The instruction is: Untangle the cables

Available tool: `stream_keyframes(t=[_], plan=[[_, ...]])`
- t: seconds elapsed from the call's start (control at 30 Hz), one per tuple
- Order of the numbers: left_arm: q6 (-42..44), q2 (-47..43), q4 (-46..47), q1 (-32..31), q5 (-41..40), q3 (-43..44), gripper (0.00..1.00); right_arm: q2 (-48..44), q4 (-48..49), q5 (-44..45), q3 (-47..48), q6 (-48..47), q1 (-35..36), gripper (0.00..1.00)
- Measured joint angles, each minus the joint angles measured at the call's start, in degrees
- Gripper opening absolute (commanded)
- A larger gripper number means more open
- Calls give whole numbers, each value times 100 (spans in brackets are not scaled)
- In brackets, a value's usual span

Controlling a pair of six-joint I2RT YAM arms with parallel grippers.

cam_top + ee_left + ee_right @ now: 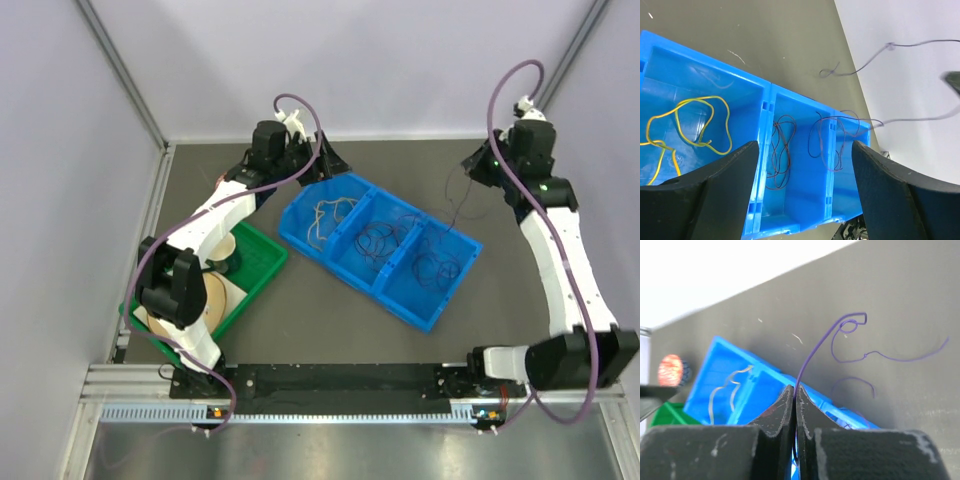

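A blue three-compartment bin lies mid-table. A cream-yellow cable rests in its left compartment, and dark cables coil in the middle and right ones. My right gripper hangs above the bin's far right side, shut on a thin purple-dark cable that rises from between the closed fingertips of that gripper and trails down toward the bin. My left gripper hovers open over the bin's far left, holding nothing. Below it lie the yellow cable and a dark cable.
A green tray at the left holds a cream roll and a cup. White walls close in the back and sides. A metal rail runs along the near edge.
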Motion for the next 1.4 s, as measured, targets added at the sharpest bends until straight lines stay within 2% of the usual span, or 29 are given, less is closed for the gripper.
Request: stream_keyframes(t=[0.23, 0.7, 0.8, 0.93, 1.07, 1.4], plan=[[22, 0, -2, 20, 0, 0, 80, -927, -243, -179, -2, -87, 7, 0], [-57, 37, -57, -31, 35, 42, 80, -2041, -730, -356, -50, -146, 186, 0], [-42, 267, -348, -240, -63, 356, 79, -2103, -704, -308, -278, -149, 186, 0], [33, 820, -782, -894, -332, 994, 77, -1963, -708, -273, -595, -149, 186, 0], [-22, 1141, -1056, -1390, -498, 1025, 77, -1775, -767, -190, -800, -149, 186, 0], [-404, 1648, -1106, -1563, -813, 994, 74, -1764, -745, -164, -813, -149, 186, 0]])
